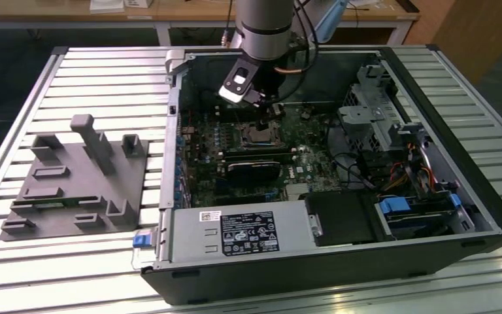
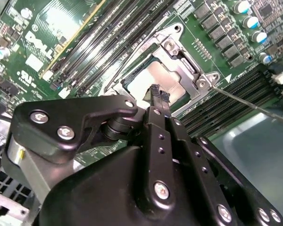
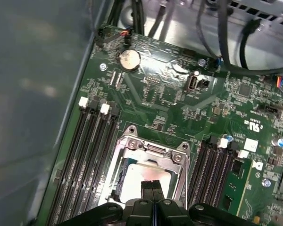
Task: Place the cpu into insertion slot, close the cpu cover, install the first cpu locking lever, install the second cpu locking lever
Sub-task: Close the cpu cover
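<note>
My gripper [image 2: 159,94] hangs inside the open computer case, its two black fingertips pressed together with nothing between them. They sit just over the cpu [image 2: 153,77], whose silvery top lies in the insertion slot [image 3: 127,188]. The cpu cover [image 2: 184,63] appears to lie flat around the cpu, its cut-out showing the metal top. A thin locking lever [image 2: 240,98] sticks out from the socket's corner over the memory slots. In the exterior view the gripper [image 1: 264,119] is directly above the insertion slot [image 1: 258,134].
Long black memory slots [image 3: 92,155] flank the socket on both sides. A grey power-supply box [image 1: 242,235] fills the case's near side. A drive cage [image 1: 378,111] and cables stand at the exterior view's right. A grey fixture [image 1: 76,176] lies on the slatted table.
</note>
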Controlling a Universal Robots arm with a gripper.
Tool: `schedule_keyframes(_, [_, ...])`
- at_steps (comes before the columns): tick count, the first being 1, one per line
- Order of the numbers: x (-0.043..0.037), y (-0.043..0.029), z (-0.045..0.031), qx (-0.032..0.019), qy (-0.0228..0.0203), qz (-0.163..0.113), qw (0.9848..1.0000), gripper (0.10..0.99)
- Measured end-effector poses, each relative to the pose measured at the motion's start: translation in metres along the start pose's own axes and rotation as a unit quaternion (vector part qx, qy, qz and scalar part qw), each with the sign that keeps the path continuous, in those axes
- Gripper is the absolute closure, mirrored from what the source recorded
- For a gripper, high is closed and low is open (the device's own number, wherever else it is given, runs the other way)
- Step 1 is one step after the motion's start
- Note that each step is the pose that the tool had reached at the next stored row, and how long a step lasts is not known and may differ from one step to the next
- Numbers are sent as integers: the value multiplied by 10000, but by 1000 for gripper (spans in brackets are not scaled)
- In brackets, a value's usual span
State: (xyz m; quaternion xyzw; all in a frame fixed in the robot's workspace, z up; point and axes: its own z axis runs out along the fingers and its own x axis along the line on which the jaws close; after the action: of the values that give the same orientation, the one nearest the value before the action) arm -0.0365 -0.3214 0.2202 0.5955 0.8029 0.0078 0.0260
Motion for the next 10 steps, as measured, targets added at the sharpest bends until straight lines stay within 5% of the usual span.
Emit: schedule_keyframes(10, [-1, -6, 0, -20, 9, -553, 9985, 980])
